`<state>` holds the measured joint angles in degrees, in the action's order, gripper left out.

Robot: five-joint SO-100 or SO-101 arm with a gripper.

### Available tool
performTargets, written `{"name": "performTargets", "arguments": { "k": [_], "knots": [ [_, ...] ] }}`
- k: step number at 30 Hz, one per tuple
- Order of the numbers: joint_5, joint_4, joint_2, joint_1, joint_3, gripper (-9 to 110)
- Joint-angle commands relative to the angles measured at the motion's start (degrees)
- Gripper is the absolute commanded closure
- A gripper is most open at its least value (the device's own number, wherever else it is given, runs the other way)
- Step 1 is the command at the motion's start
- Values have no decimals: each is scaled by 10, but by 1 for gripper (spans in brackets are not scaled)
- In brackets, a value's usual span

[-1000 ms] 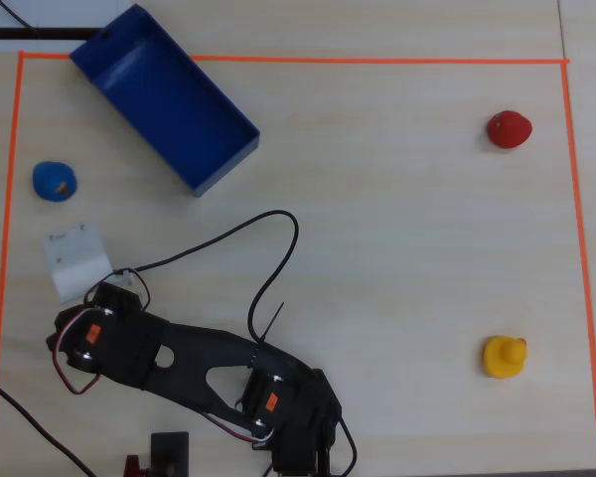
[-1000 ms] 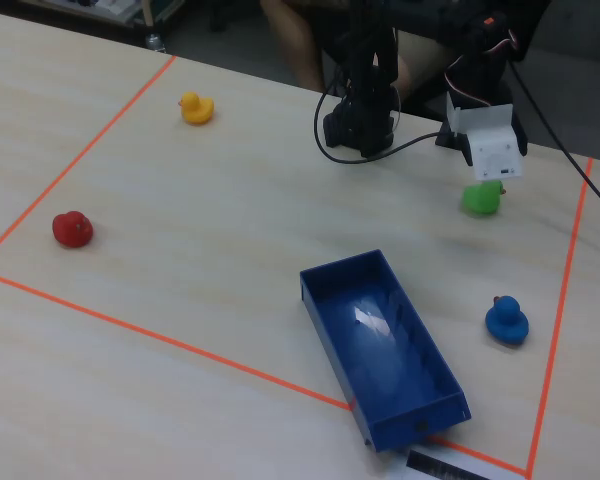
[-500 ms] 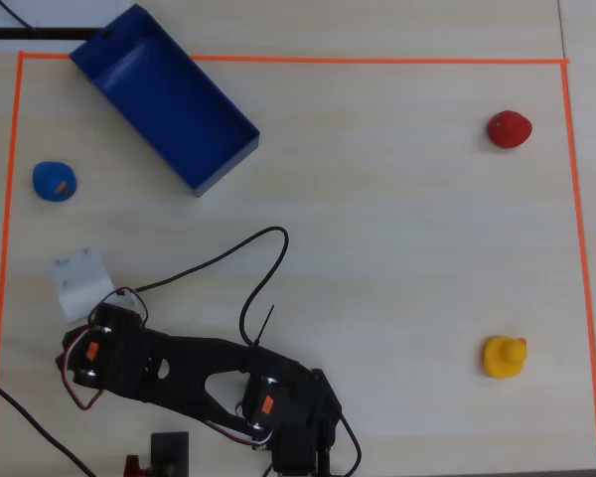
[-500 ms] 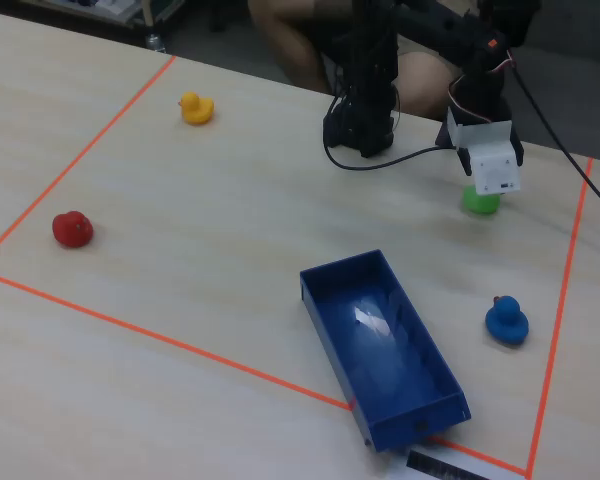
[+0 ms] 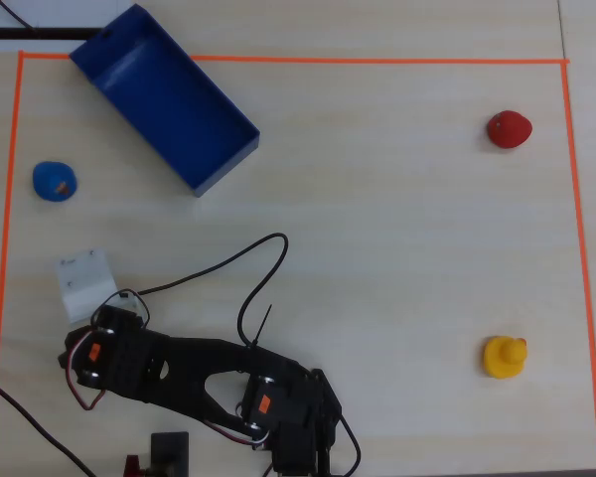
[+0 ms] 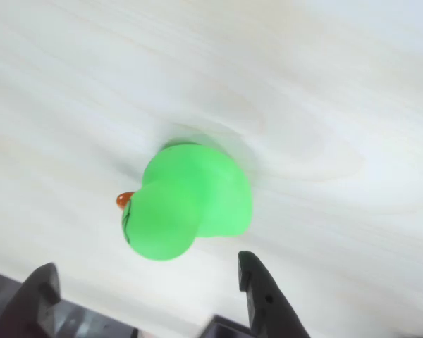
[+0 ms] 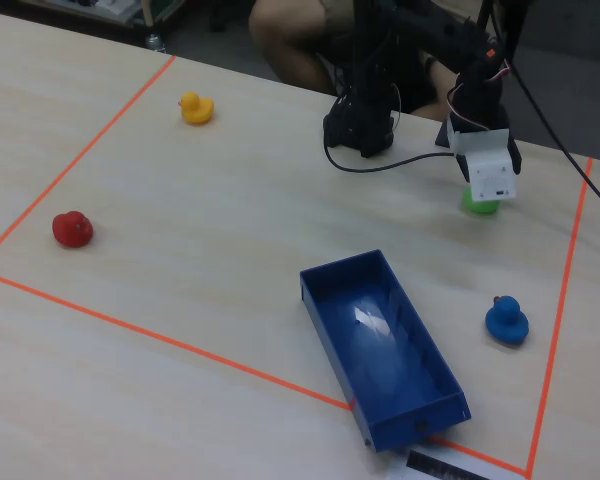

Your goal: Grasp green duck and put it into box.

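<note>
The green duck point(image 6: 190, 204) lies on the pale wood table in the wrist view, its orange-red beak pointing left. My gripper point(image 6: 148, 270) is open, with its two dark fingers either side of the duck's near end and not touching it. In the fixed view the duck point(image 7: 480, 206) peeks out under the white wrist block of the gripper point(image 7: 485, 192). In the overhead view the white block point(image 5: 83, 284) hides the duck. The blue box point(image 5: 226, 164) stands empty at the upper left of the overhead view, well apart; it also shows in the fixed view point(image 7: 410, 425).
A blue duck point(image 5: 54, 181) sits left of the box, near the arm. A red duck point(image 5: 508, 129) and a yellow duck point(image 5: 504, 357) sit at the right. Orange tape point(image 5: 278, 60) frames the work area. A black cable point(image 5: 248, 288) loops beside the arm.
</note>
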<state>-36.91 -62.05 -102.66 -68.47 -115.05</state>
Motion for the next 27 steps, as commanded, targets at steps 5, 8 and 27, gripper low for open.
{"name": "performTargets", "arguments": {
  "k": [5, 8, 27],
  "knots": [
    [14, 18, 13, -7, 13, 68],
    [21, 18, 18, -13, 18, 68],
    [47, 62, 74, -19, 18, 101]
  ]
}}
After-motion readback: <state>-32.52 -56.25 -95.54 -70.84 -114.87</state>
